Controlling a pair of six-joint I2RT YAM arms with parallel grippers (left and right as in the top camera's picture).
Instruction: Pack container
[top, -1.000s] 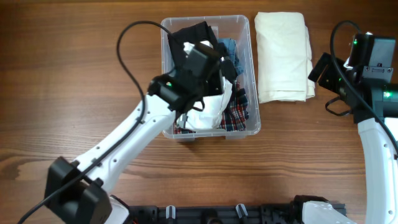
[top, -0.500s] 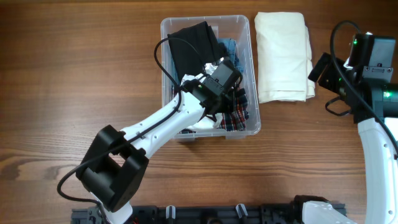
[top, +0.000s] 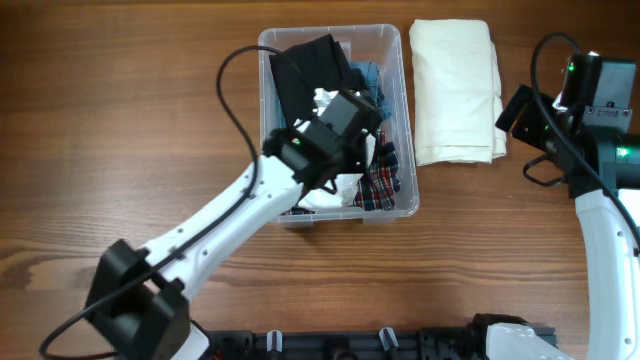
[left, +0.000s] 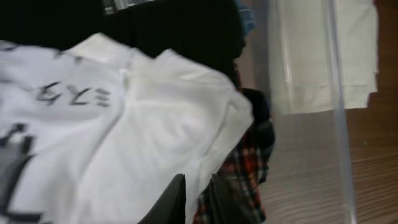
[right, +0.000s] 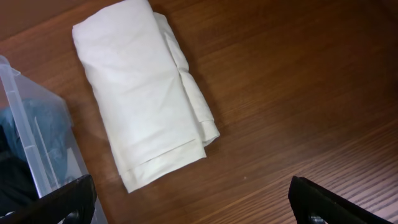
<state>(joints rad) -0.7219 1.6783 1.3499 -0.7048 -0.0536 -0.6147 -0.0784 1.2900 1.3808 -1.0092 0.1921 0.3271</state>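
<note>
the container (top: 402, 120) sits on the table (top: 100, 120), heaped with a white shirt (left: 143, 143), black cloth (top: 305, 65) and plaid (top: 385, 185). the left gripper (left: 198, 202) hangs low at the shirt's edge, jaws nearly together; i cannot tell if they pinch it. the right gripper (right: 193, 208) gapes wide and empty to the right of the cream cloth (right: 143, 93), which lies just beside the container. if the shirt is snagged, a lift would drag it out; on so full a heap, the cream cloth may slide off.
</note>
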